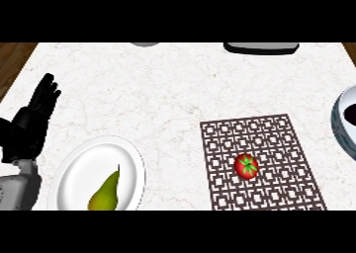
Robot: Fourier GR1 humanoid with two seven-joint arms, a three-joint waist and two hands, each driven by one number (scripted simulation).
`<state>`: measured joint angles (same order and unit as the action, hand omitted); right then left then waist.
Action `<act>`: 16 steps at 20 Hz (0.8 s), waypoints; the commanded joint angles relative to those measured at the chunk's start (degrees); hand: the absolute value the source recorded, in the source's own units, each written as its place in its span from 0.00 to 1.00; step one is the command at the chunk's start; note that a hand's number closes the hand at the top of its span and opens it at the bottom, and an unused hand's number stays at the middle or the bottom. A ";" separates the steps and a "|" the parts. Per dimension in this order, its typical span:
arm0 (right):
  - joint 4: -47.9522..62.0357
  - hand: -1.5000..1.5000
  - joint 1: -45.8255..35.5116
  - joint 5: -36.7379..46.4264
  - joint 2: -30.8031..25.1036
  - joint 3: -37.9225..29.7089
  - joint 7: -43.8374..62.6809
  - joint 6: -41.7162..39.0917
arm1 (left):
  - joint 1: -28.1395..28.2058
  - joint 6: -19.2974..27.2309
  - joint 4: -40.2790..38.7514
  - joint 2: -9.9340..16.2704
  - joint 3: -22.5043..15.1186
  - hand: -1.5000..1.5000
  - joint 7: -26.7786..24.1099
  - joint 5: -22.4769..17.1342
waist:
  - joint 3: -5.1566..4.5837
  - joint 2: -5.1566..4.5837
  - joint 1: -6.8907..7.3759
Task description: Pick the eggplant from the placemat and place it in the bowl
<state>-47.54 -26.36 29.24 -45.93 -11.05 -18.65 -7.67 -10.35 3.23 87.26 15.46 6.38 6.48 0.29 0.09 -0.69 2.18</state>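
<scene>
A dark eggplant (355,113) lies inside the pale bowl (340,129) at the right edge, only partly in view. The brown patterned placemat (283,143) lies right of centre and carries a red tomato (246,166). My left hand (36,109) rests open at the left edge, fingers straight and pointing up, far from the placemat and the bowl. My right hand does not show in the head view.
A white plate (78,163) with a green pear (107,193) sits at the lower left, close to my left forearm. A dark object (260,47) and a grey one (144,44) stand at the counter's far edge. Wooden floor shows past both far corners.
</scene>
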 commanded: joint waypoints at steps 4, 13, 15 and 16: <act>19.17 0.00 -6.48 1.96 -1.30 0.89 -14.38 -4.99 | 1.49 -0.82 -2.31 -0.29 0.37 0.50 -3.09 0.38 | 0.07 -0.11 -0.16; 28.26 0.00 -14.05 -19.24 -1.73 -18.29 -14.01 -19.90 | 0.26 1.81 -0.23 -1.43 -0.84 0.50 -0.27 2.39 | 0.18 0.00 -0.98; 31.43 0.00 -13.88 -22.70 -5.16 -22.01 -13.74 -24.23 | 1.12 -0.15 0.68 0.13 0.84 0.50 0.22 0.18 | 0.20 0.05 -0.71; 32.53 0.00 -13.10 -22.86 -6.20 -22.09 -14.13 -26.48 | -0.95 1.30 -0.28 -1.57 -0.03 0.50 1.16 0.77 | 0.16 0.01 -1.37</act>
<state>-19.69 -38.88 11.68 -48.99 -28.00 -32.65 -27.35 -10.35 3.83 87.65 14.82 6.41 7.30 1.07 0.26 -0.63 1.36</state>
